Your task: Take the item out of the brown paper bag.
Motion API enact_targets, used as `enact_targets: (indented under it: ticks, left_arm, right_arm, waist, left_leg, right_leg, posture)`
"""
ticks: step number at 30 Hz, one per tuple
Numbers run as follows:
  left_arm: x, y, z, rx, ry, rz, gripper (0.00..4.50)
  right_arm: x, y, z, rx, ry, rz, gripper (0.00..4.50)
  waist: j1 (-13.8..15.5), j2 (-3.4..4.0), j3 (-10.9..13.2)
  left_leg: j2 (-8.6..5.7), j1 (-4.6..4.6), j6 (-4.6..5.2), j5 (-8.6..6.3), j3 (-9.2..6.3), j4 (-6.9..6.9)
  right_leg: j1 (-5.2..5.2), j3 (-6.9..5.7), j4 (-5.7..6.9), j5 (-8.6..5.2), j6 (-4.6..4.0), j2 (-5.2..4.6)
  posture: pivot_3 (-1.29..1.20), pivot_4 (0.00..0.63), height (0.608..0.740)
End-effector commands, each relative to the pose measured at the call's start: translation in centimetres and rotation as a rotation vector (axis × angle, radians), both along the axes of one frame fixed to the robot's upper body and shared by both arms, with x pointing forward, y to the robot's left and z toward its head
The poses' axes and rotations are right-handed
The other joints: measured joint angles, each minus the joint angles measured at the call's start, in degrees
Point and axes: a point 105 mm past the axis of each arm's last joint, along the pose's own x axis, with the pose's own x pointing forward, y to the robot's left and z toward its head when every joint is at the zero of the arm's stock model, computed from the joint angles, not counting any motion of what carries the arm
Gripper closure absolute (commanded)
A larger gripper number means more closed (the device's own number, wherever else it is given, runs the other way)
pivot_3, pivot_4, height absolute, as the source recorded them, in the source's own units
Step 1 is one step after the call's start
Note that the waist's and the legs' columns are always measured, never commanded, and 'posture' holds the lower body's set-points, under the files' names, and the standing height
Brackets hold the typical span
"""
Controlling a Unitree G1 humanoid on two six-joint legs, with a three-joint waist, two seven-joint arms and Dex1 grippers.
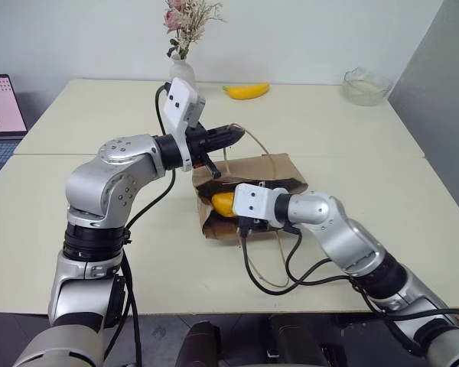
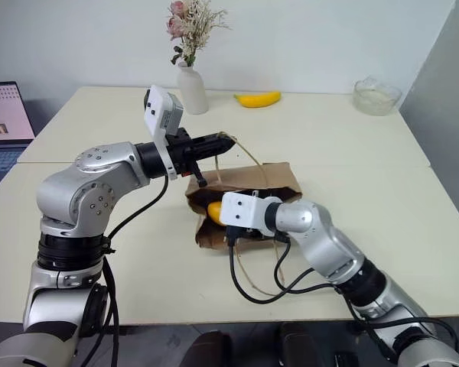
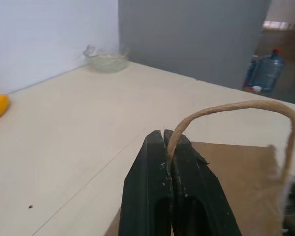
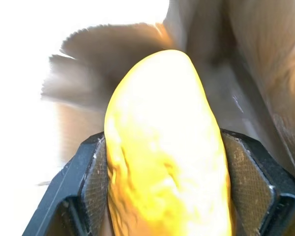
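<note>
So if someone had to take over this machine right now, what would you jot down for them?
Left tool: shut on the bag's handle, holding it up.
Right tool: shut on the item, at the mouth of the bag.
The bag is upright, its mouth open.
Done: item gripped.
Left: draw it fully clear of the bag, set it on the table, let go of the handle.

The paper bag (image 1: 249, 195) was creased brown kraft with a tan cord handle (image 3: 236, 110). The item (image 4: 167, 147) was bright yellow-orange. The desk (image 1: 144, 237) was pale cream. At the far side lay a yellow banana (image 1: 246, 91), a white vase (image 1: 181, 73) of dusty pink dried flowers (image 1: 187, 19), and a clear glass bowl (image 1: 366, 86).
</note>
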Motion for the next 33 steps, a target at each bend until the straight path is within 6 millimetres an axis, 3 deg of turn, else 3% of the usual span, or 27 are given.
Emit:
enact_targets:
  ticks: [1, 4, 8, 11, 14, 17, 20, 24, 26, 29, 30, 33]
  left_arm:
    - [0.3, -0.1, 1.2, 0.016, -0.072, 0.022, 4.50]
    - [0.7, 0.1, 0.9, 0.029, -0.076, 0.034, 4.50]
    - [0.9, 0.2, 0.5, 0.039, -0.075, 0.048, 4.50]
    - [0.9, 0.6, 0.4, 0.039, -0.071, 0.057, 4.50]
    - [1.2, 1.2, 0.4, 0.045, -0.074, 0.076, 4.50]
    - [1.4, 1.2, 0.4, 0.057, -0.079, 0.076, 4.50]
    - [1.6, 1.3, 0.4, 0.064, -0.085, 0.079, 4.50]
    - [1.6, 1.4, 0.4, 0.069, -0.088, 0.081, 4.50]
    - [1.6, 1.5, 0.3, 0.073, -0.087, 0.084, 4.50]
    - [1.5, 1.7, 0.1, 0.081, -0.082, 0.078, 4.50]
    - [1.5, 1.7, 0.0, 0.088, -0.083, 0.079, 4.50]
    - [1.6, 2.0, -0.1, 0.098, -0.087, 0.085, 4.50]
  right_arm:
    - [-1.7, -1.1, 4.1, 0.146, 0.060, 0.122, 1.53]
    - [-2.2, -2.3, 6.6, 0.261, 0.134, 0.160, 1.53]
    - [-1.3, -4.7, 11.3, 0.488, 0.161, 0.093, 1.53]
    - [1.3, -9.0, 12.7, 0.531, 0.069, -0.116, 1.53]
    - [4.6, -13.6, 9.1, 0.306, -0.037, -0.403, 1.53]
    - [6.4, -16.3, 4.8, 0.068, -0.087, -0.518, 1.53]
    - [7.4, -17.7, 0.7, -0.098, -0.087, -0.549, 1.53]
    - [7.8, -18.4, -2.4, -0.184, -0.052, -0.553, 1.53]
    - [7.6, -18.6, -3.3, -0.201, -0.028, -0.550, 1.53]
    - [7.1, -18.6, -3.1, -0.170, 0.010, -0.530, 0.50]
    - [7.0, -18.9, -2.4, -0.147, 0.003, -0.544, 0.15]
    - [6.1, -19.1, -0.3, -0.071, -0.002, -0.546, 0.03]
  waist:
    - [0.0, 0.00, 0.0]
    - [0.0, 0.00, 0.0]
    - [0.0, 0.02, 0.0]
    - [0.0, 0.02, 0.0]
    - [0.5, -0.01, 0.0]
    - [0.3, -0.01, 0.0]
    - [-0.2, 0.00, 0.0]
    - [-0.3, 0.04, 0.0]
    - [-0.2, 0.05, 0.0]
    - [-0.1, 0.05, 0.0]
    - [-0.1, 0.05, 0.0]
    - [0.0, 0.05, 0.0]
  left_leg:
    - [0.00, 0.01, 0.00, 0.00, 0.00, 0.00]
    - [0.01, 0.00, 0.00, 0.00, -0.01, 0.00]
    - [0.02, 0.01, 0.00, 0.00, 0.00, -0.01]
    - [0.03, 0.01, 0.00, 0.00, -0.01, -0.02]
    - [-0.05, -0.02, 0.01, -0.01, 0.02, -0.03]
    - [-0.09, -0.04, 0.03, -0.02, 0.20, -0.04]
    - [-0.06, -0.03, 0.03, -0.02, 0.28, -0.05]
    - [0.06, -0.05, 0.02, -0.01, 0.28, -0.08]
    - [0.08, -0.04, 0.02, -0.01, 0.24, -0.08]
    - [0.05, -0.05, 0.01, 0.00, 0.23, -0.06]
    - [0.03, -0.06, 0.01, 0.00, 0.24, -0.06]
    - [-0.03, -0.07, 0.01, -0.01, 0.27, -0.04]
  right_leg:
    - [0.01, 0.00, 0.00, 0.00, 0.00, 0.00]
    - [0.01, 0.00, 0.00, 0.00, 0.00, -0.01]
    - [0.00, 0.01, 0.04, 0.01, -0.01, -0.03]
    - [0.00, -0.01, 0.04, 0.01, -0.01, -0.03]
    - [0.03, -0.01, -0.07, 0.00, -0.01, -0.08]
    - [0.02, 0.13, -0.16, 0.00, 0.00, -0.10]
    - [-0.03, 0.19, -0.15, 0.00, 0.01, -0.09]
    - [-0.16, 0.22, -0.04, 0.00, 0.00, 0.01]
    - [-0.15, 0.17, -0.02, 0.00, 0.00, 0.03]
    - [-0.14, 0.17, -0.02, 0.00, -0.01, 0.03]
    - [-0.13, 0.17, -0.03, 0.00, 0.00, 0.02]
    - [-0.12, 0.19, -0.04, 0.00, 0.00, 0.01]
  posture:
    - [0.00, 0.150, 0.740]
    - [0.00, 0.150, 0.740]
    - [0.00, 0.150, 0.740]
    - [0.00, 0.150, 0.740]
    - [0.00, 0.150, 0.740]
    - [0.00, 0.150, 0.740]
    - [0.00, 0.150, 0.740]
    - [0.00, 0.150, 0.740]
    - [0.00, 0.150, 0.740]
    - [0.00, 0.150, 0.740]
    - [0.00, 0.150, 0.740]
    - [0.00, 0.150, 0.740]
